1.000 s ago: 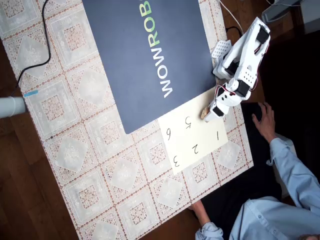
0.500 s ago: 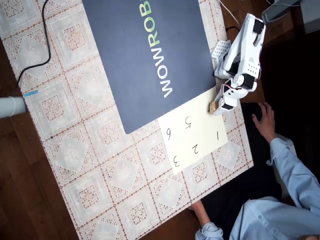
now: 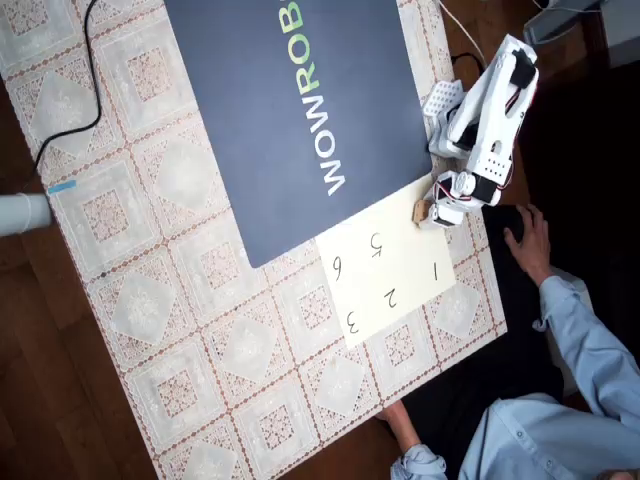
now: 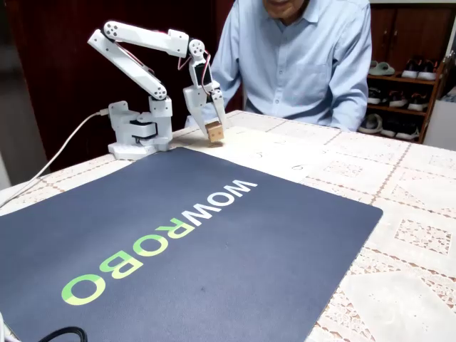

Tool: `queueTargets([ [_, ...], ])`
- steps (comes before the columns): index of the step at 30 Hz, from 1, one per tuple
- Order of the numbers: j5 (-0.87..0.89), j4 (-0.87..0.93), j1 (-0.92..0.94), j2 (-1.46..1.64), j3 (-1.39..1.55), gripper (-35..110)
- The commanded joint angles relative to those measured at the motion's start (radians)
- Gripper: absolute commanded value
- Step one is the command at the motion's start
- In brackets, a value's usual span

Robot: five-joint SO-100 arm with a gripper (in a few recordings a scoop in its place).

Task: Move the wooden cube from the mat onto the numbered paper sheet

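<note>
The overhead view looks straight down from high above the table (image 3: pixel 180 330), the fixed view sits low at the mat's (image 4: pixel 214 256) far edge facing the arm (image 4: pixel 142 57); both share mat and arm.

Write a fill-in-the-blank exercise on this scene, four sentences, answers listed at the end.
1. The gripper is shut on the wooden ____.
2. The mat carries the lettering ____.
3. In the overhead view, the numeral nearest the sheet's lower corner is ____.
4. The wooden cube is within the sheet's edges beside the arm's ____.

Missing words: cube; WOWROBO; 3; base
</note>
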Motion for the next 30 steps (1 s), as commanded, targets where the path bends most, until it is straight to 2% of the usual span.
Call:
queueTargets([
  [1, 0.009, 0.009, -0.011, -0.046, -0.066, 1],
  [2, 0.021, 0.014, -0.018, -0.048, -0.075, 5],
  [5, 0.086, 0.035, -0.021, -0.040, -0.086, 30],
  [8, 0.089, 0.037, -0.021, -0.037, -0.083, 36],
  [18, 0.072, 0.054, -0.018, 0.049, -0.078, 31],
  [20, 0.023, 0.069, 0.014, 0.167, -0.067, 21],
  [22, -0.017, 0.101, 0.061, 0.293, -0.066, 4],
  [26, -0.112, 0.167, 0.249, 0.505, -0.083, 0],
  [30, -0.215, 0.167, 0.566, 0.635, -0.117, 0],
])
